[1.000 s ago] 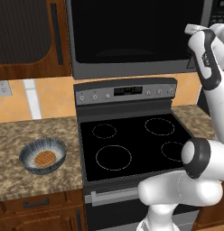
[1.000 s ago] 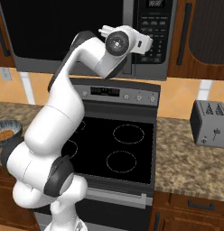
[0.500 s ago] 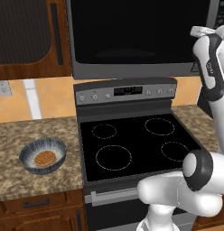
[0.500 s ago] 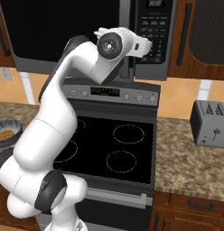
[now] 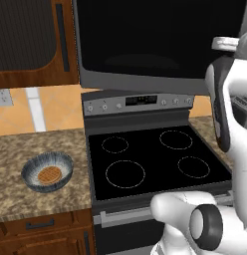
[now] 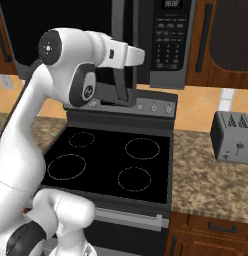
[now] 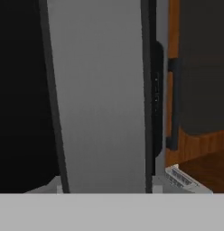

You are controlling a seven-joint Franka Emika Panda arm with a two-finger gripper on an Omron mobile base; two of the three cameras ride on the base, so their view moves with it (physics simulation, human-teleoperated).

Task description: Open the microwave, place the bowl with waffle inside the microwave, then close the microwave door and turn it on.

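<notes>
Hand view: a broad grey vertical bar, the microwave door handle [image 7: 102,97], stands directly ahead of the camera and very close; the fingertips themselves are not distinguishable at the bottom of this view, so whether they are apart or clamped on the handle cannot be told from the pictures. Right base view: the gripper [image 6: 132,75] sits at the end of the white forearm, right against the slim vertical handle [image 6: 117,30] of the microwave door [image 6: 61,30], just left of the keypad panel [image 6: 171,40]; the fingers are hidden behind the hand, so contact is likely but not confirmed. Compared with half a second ago, the hand has pulled back away from the microwave, and the door edge now appears to stand slightly out from the microwave [image 6: 168,75] body, though the gap is hard to judge. Left base view: the door's black glass [image 5: 160,40] spans the top, with the arm rising at the right edge. The bowl [image 5: 47,172] rests on the granite counter [image 5: 26,199] left of the stove [image 5: 155,159], with the waffle [image 5: 49,175] lying flat inside it; both sit where they did before, low and far to the left of the gripper, well apart from it. A toaster [image 6: 232,136] stands on the right counter.
</notes>
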